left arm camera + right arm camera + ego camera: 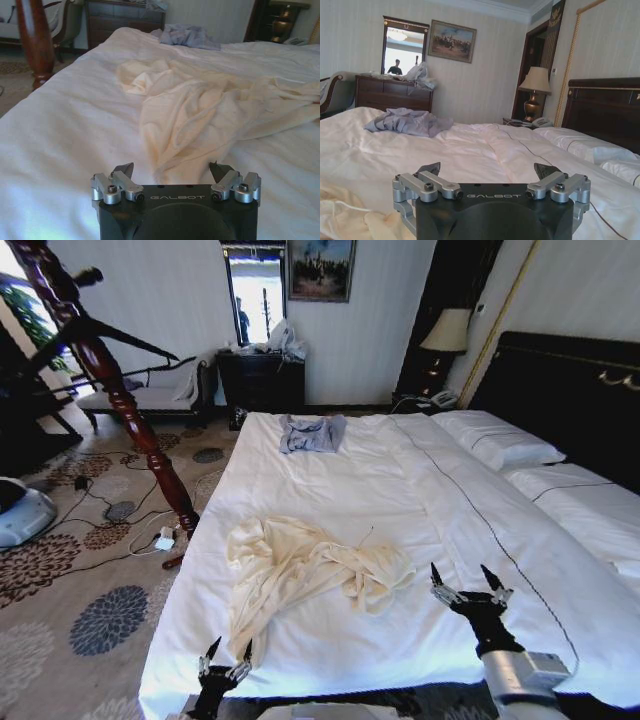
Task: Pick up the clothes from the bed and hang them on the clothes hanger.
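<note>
Fingers apart on our left gripper (226,652) and right gripper (471,581), near the crumpled cream top (300,570); a loose-fold pinch risks it slipping free.

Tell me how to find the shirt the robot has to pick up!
Look at the big white bed. Near its foot end, just beyond the two open grippers, lies a crumpled cream top. The other garment is smaller and grey-blue, lying farther up the bed near the dresser side.

black galbot-marked wrists — silver screwed links, dark pointed fingers (125,171)
</note>
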You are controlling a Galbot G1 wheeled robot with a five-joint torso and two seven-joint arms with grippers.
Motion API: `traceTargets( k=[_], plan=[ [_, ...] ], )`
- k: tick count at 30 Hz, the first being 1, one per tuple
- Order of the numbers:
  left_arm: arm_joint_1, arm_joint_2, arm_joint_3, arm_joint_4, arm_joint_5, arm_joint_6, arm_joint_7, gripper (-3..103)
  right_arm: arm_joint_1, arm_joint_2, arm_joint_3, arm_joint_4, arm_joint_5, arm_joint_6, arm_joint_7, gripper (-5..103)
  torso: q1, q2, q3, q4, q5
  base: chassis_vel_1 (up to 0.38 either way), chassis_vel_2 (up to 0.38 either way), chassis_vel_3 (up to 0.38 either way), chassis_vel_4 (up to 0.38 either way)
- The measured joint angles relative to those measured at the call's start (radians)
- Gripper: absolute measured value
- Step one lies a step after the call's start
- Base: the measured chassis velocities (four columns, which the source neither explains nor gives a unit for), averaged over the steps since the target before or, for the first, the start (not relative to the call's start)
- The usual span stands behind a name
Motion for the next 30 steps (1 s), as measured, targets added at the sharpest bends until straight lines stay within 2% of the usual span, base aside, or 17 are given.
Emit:
traceTargets(
  k=[3,6,7,24,27,29,30],
  plan=[
    [0.003,0.005,-0.018,-0.002,-0.045,0.001,0.001,82,0.002,-0.002,-0.005,-0.006,-0.002,0.0,0.001,100,0.0,0.0,0.0,-0.0001,0.0,0.0,0.0,0.0,0.0],
    [0.002,0.008,-0.02,0.0,-0.056,0.002,0.003,81,0.003,-0.002,-0.008,-0.007,-0.003,-0.001,0.001,100,0.0,0.0,0.0,0.0,-0.0001,0.0,0.0,0.0,0.0],
    [0.001,0.013,-0.021,0.004,-0.063,0.004,0.006,76,0.003,-0.001,-0.011,-0.007,-0.004,-0.002,0.001,100,0.0,0.0,0.0,-0.0001,-0.0001,0.0,0.0,0.0,0.0],
    [-0.011,0.014,0.006,0.027,-0.077,0.019,0.022,61,0.0,0.005,-0.012,0.017,-0.001,-0.01,0.004,100,0.0,0.0,0.0,0.0,-0.0001,0.0,0.0,0.0,0.0],
    [-0.018,0.013,0.009,0.03,-0.075,0.02,0.022,45,0.0,0.008,-0.012,0.02,0.0,-0.01,0.005,100,0.0,0.0,0.0,-0.0001,-0.0001,0.0,0.0,0.0,0.0],
    [-0.018,0.013,0.009,0.029,-0.073,0.02,0.022,45,0.0,0.008,-0.012,0.02,0.0,-0.01,0.005,100,0.0,0.0,0.0,0.0,-0.0001,0.0,0.0,0.0,0.0],
    [-0.018,0.013,0.008,0.025,-0.066,0.019,0.022,34,0.001,0.009,-0.013,0.02,-0.001,-0.01,0.005,100,0.0,0.0,0.0,0.0,-0.0001,0.0,0.0,0.0,0.0]
  ],
)
